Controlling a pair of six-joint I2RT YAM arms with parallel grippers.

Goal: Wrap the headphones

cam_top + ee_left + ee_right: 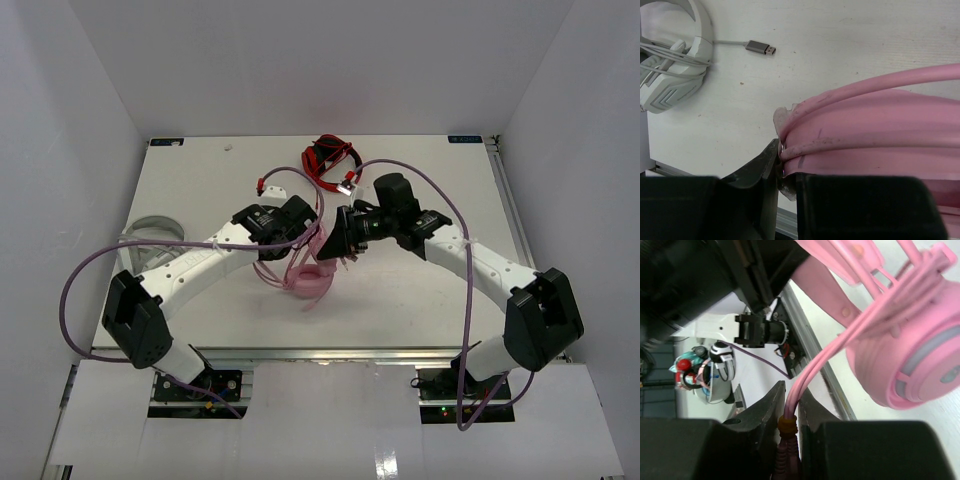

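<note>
The pink headphones [308,277] are held just above the middle of the table between both grippers. My left gripper [297,238] is shut on the pink headband [880,130], with strands of pink cable lying along the band; its jaws pinch the band's edge [785,170]. My right gripper [337,240] is shut on the doubled pink cable [810,372] just above an orange ring and the plug ends [788,425]. A round pink ear cup [910,365] hangs right of these jaws, with several cable strands running across it.
The red-and-black headphones [330,158] lie at the back centre. The grey-white headphones [150,235] lie at the left edge, also in the left wrist view [670,55] with their USB plug [760,47]. The table's front rail [815,350] runs close below the pink headphones.
</note>
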